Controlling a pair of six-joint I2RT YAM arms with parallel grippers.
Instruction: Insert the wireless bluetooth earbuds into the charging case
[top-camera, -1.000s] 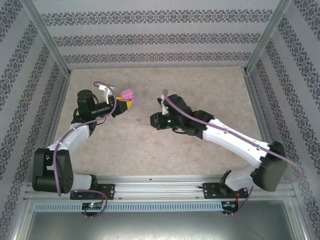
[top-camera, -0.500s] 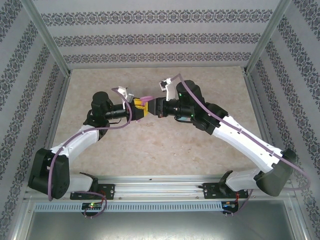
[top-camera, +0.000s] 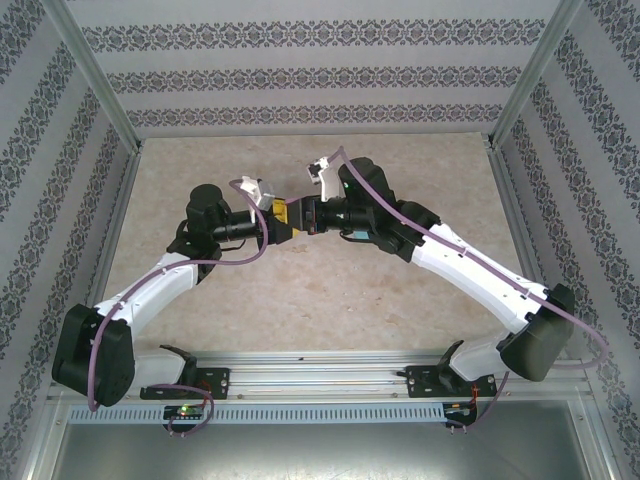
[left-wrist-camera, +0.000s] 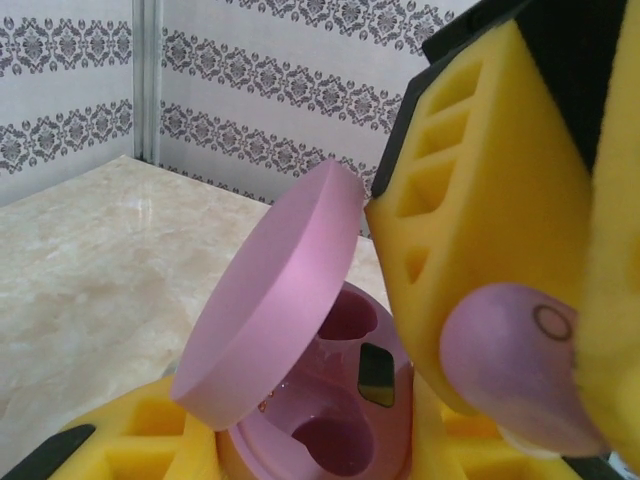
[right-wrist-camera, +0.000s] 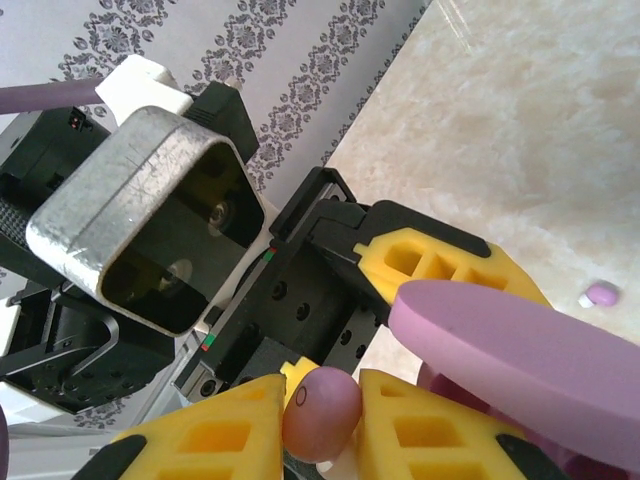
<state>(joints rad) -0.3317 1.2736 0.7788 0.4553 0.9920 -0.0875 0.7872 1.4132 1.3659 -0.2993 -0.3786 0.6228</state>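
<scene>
My left gripper (left-wrist-camera: 310, 445) is shut on the pink charging case (left-wrist-camera: 345, 395), its yellow fingers on either side of the base. The case's lid (left-wrist-camera: 270, 310) stands open, and both sockets inside are empty. My right gripper (right-wrist-camera: 322, 418) is shut on a pale pink earbud (right-wrist-camera: 320, 410). That earbud (left-wrist-camera: 515, 365) hangs just to the right of the open case, close to its rim. In the top view the two grippers (top-camera: 294, 220) meet tip to tip above the middle of the table. A second pink earbud (right-wrist-camera: 601, 294) lies loose on the tabletop.
The marble-look tabletop (top-camera: 330, 300) is closed in by patterned walls (top-camera: 320, 80) at the back and on both sides. A metal rail (top-camera: 320, 365) with the arm bases runs along the near edge.
Both arms swung inward and met over the table's middle. The left brought the open case to the right; the right carried the earbud up beside it.
</scene>
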